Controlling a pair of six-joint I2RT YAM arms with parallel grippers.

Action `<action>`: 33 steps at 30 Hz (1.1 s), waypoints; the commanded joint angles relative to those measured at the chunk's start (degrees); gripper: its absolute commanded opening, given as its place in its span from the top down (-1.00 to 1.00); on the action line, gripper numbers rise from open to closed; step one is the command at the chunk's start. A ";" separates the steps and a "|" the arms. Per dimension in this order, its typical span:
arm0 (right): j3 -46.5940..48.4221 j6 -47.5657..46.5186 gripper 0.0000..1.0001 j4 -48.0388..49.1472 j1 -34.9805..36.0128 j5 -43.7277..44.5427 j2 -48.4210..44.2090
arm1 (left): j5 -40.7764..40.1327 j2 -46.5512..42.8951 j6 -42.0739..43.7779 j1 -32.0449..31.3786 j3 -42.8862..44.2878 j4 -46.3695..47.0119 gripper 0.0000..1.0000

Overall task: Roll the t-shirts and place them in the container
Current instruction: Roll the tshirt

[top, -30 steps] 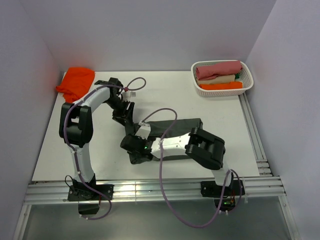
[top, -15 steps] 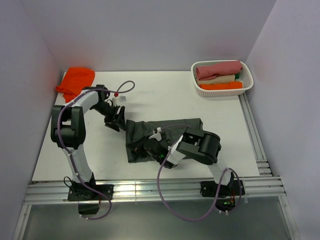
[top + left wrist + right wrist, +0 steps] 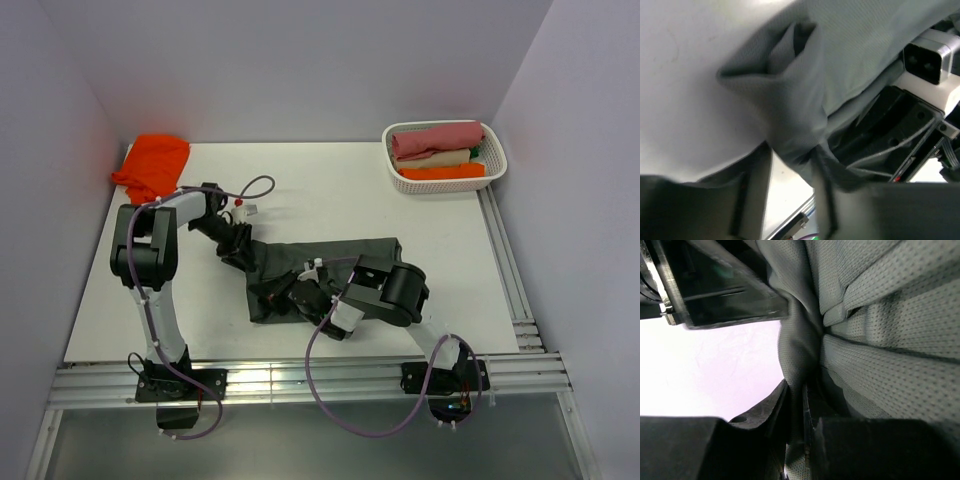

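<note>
White tabletop [image 3: 330, 180] is enclosed by pale lilac walls on three sides. At the near edge, metal rails [image 3: 300, 380] are seen, and both arm bases are mounted on them.

Just beyond the rails, the dark grey t-shirt [image 3: 350, 255] is laid across the middle of the table, its length running left to right. Its left end is bunched and creased; its right part lies flatter.

The right gripper [image 3: 298, 296] is lowered onto the near left portion of the grey t-shirt. In the right wrist view, a fold of the grey cloth is seen passing down between the two dark fingers [image 3: 755, 425], which are pressed against it on both sides. The cloth is thus pinched by this claw.

The left gripper [image 3: 240, 247] is positioned at the far left corner of the same t-shirt. In the left wrist view, its fingers [image 3: 752, 205] are blurred and are seen standing apart, with bare table visible between them. A raised fold of grey cloth reaches into the gap, close to one finger. A firm hold on the cloth is not shown. The body of the right gripper is visible just beyond this fold.

At the far left corner of the table, the orange t-shirt [image 3: 155, 160] is heaped against the wall, well apart from the grey one. At the far right corner, a white basket [image 3: 497, 150] is placed, and rolled cloths [image 3: 437, 138] in pink, beige and orange are stacked inside it.
</note>
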 commanded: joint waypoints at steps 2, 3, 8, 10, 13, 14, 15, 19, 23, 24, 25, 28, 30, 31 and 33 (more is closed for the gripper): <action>0.50 -0.68 0.82 -0.92 -0.44 -0.51 -1.41 | -0.70 0.54 -2.63 -2.20 0.02 3.44 0.46; 0.76 -1.39 0.75 -2.60 -0.53 -0.52 -2.11 | -1.58 0.28 -3.24 -2.55 0.11 3.53 0.67; 2.17 -7.71 0.08 -18.05 -0.18 1.76 -9.40 | -5.88 -0.78 -4.04 -4.40 0.98 2.57 0.99; 4.45 -10.34 -0.04 -29.21 0.43 2.91 -12.83 | -7.73 -1.04 -4.21 -4.66 1.25 2.39 0.99; 7.79 -12.90 -0.11 -42.14 2.10 5.98 -15.91 | -9.75 -1.22 -4.21 -4.84 1.60 1.86 0.99; 8.32 -13.08 -0.11 -46.00 2.54 7.03 -16.36 | -10.02 -1.13 -4.13 -4.84 1.60 1.69 0.99; 8.85 -13.17 -0.13 -47.60 3.33 7.48 -17.23 | -10.28 -1.22 -4.13 -4.93 1.60 1.69 0.99; 10.87 -14.40 -0.15 -53.49 5.09 7.92 -17.68 | -11.08 -1.31 -4.30 -5.19 2.04 1.25 0.99; 14.81 -15.11 -0.13 -61.48 6.67 8.54 -17.24 | -11.87 -1.31 -4.74 -5.72 2.39 1.07 0.99; 15.52 -15.28 -0.12 -62.81 6.94 8.71 -16.80 | -11.78 -1.22 -4.83 -5.80 2.48 1.07 0.99; 16.14 -15.81 -0.10 -63.78 7.20 8.80 -16.63 | -11.87 -1.22 -4.83 -5.98 2.65 0.98 0.99; 17.20 -16.16 0.11 -65.28 7.99 8.45 -16.01 | -12.31 -1.13 -5.09 -6.33 2.74 1.07 0.99; 16.67 -16.42 0.40 -64.06 8.26 8.01 -15.83 | -12.66 -1.13 -5.27 -6.42 2.74 1.07 0.99; 16.59 -16.43 0.45 -63.70 8.43 7.49 -15.75 | -12.75 -1.13 -5.27 -6.51 2.74 1.16 0.99; 16.41 -16.43 0.46 -63.35 8.78 7.04 -15.57 | -12.92 -1.04 -5.27 -6.60 2.92 0.90 0.99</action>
